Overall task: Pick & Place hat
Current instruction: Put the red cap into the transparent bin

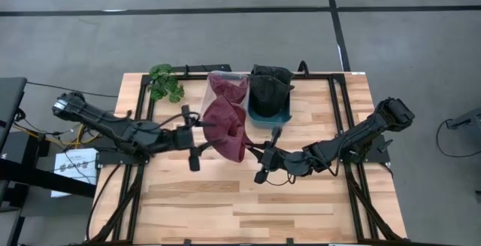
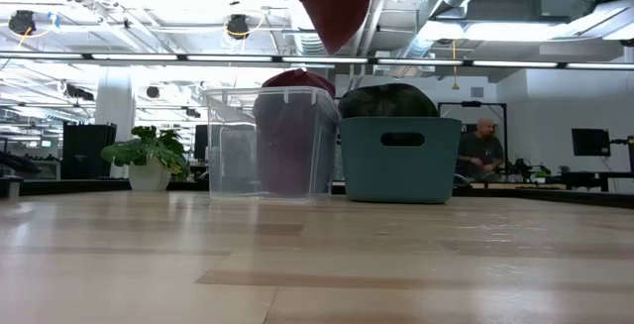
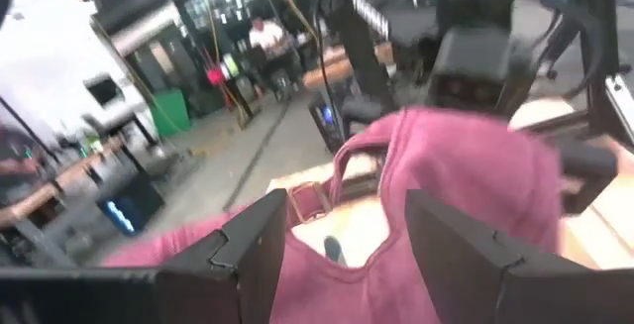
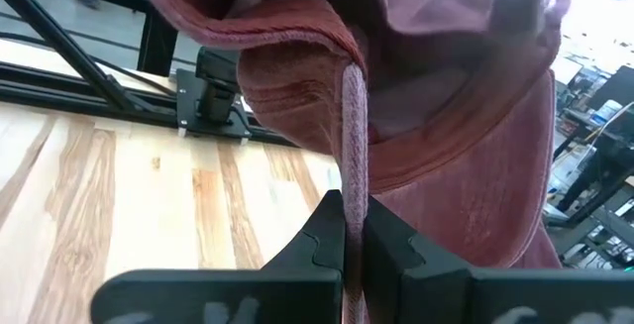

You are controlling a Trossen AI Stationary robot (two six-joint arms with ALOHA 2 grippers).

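A maroon cap (image 1: 225,129) hangs in the air between both grippers, above the table's middle. In the low view only its lower tip (image 2: 327,7) shows at the top. My left gripper (image 1: 197,135) reaches it from the table's left, its fingers half open and not gripping it. My right gripper (image 1: 258,158) comes from the right and is shut on the cap's rim (image 4: 354,210). Behind the cap stand a clear bin (image 1: 228,88) holding maroon cloth and a teal bin (image 1: 269,99) holding dark hats. My left gripper has the cap's rear part, beside the arched strap opening (image 3: 337,274), in front of its two open fingers (image 3: 263,245), coming level from the table's left. The cloth is lifted clear and spreads away past the fingers. My right gripper pinches the cap's stitched edge (image 4: 352,146) between its two fingers (image 4: 322,235), coming from the table's right side. The edge runs straight out from between the fingertips. The cap is lifted clear of the table.
A potted plant (image 1: 165,83) stands at the table's far left corner. The two bins (image 2: 267,141) (image 2: 401,156) sit side by side at the far edge. Bare wood lies across the near half of the table (image 1: 248,208). A person (image 2: 480,146) shows in the room behind.
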